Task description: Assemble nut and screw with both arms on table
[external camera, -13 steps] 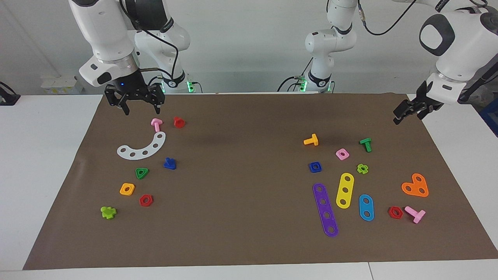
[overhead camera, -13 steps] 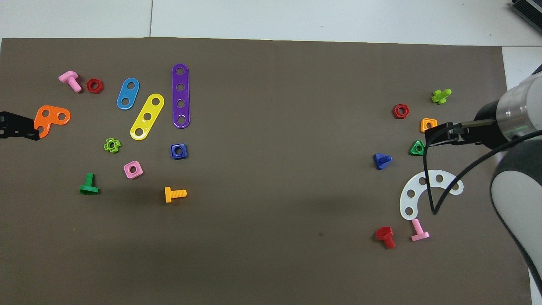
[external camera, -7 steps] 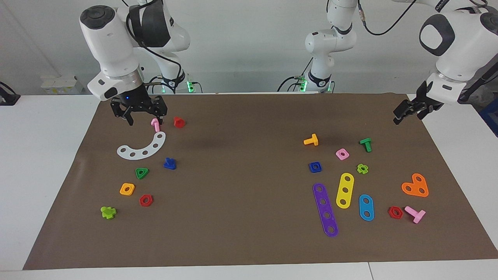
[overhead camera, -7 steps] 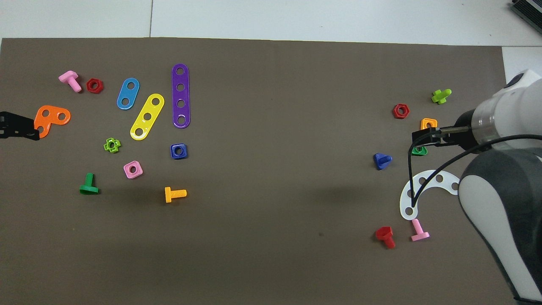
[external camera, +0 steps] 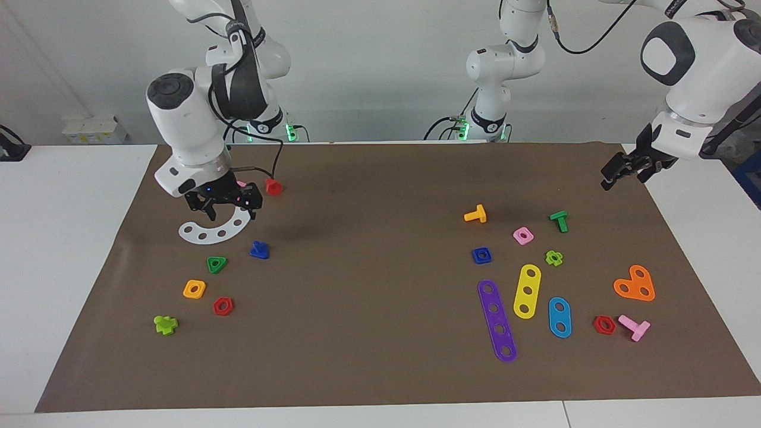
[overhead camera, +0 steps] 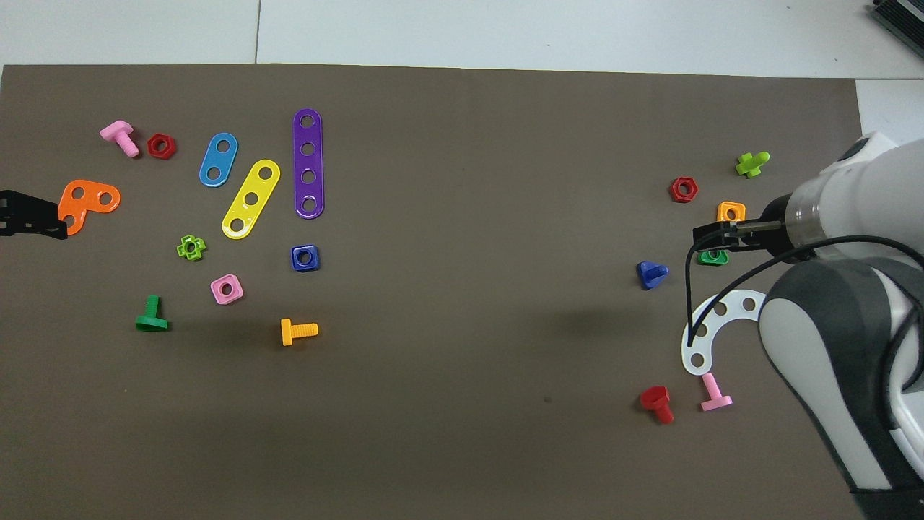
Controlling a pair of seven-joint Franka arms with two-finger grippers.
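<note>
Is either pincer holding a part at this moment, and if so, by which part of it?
Nothing is held. The right pincer is open above the mat near the green triangular nut; the left pincer waits open, empty, over the mat's edge.

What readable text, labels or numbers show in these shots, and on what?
None readable: the toy parts, the brown mat and the white table carry no print.
Too small to read: a small round mark on the collar at each arm's base, e.g. the left arm's.
</note>
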